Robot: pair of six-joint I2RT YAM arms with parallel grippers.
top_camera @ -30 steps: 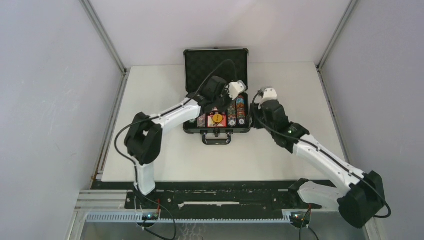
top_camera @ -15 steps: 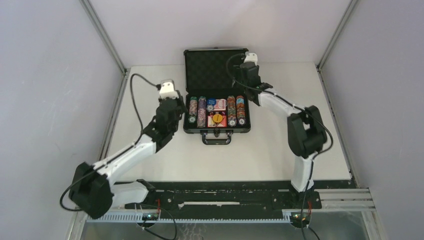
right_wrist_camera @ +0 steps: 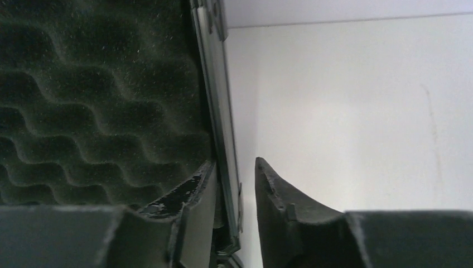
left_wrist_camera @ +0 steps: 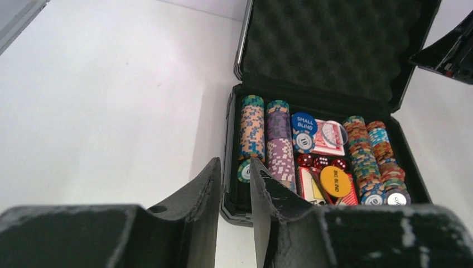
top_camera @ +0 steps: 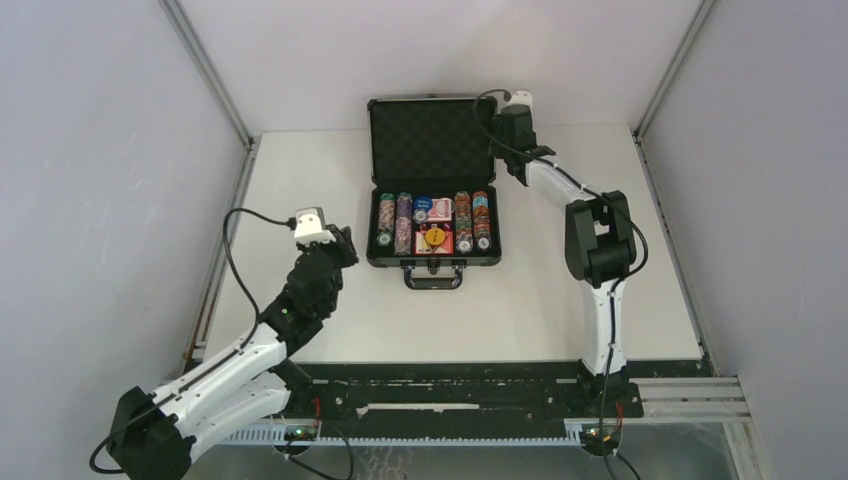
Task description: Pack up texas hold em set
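Case (top_camera: pixel 432 262) sits open at upper centre of the worktop (top_camera: pixel 560 300), chips (left_wrist_camera: pixel 252 125) in the tray. Right pincer (right_wrist_camera: pixel 234 164) straddles the right rim of the lid (right_wrist_camera: pixel 220 111), part open, outer finger not yet touching. Left pincer (left_wrist_camera: pixel 234 167) is a narrow slit, empty, and has backed off to lower left since half a second ago. Risk: the thin edge grip slips, or the lid pull drags the unbraced case.

In wrist view, case (left_wrist_camera: pixel 229 128) near wall partly hidden behind left tool (left_wrist_camera: pixel 234 167); lid (left_wrist_camera: pixel 334 50) top cropped.

Open black briefcase (top_camera: pixel 430 140), chip rows (top_camera: pixel 463 222) inside
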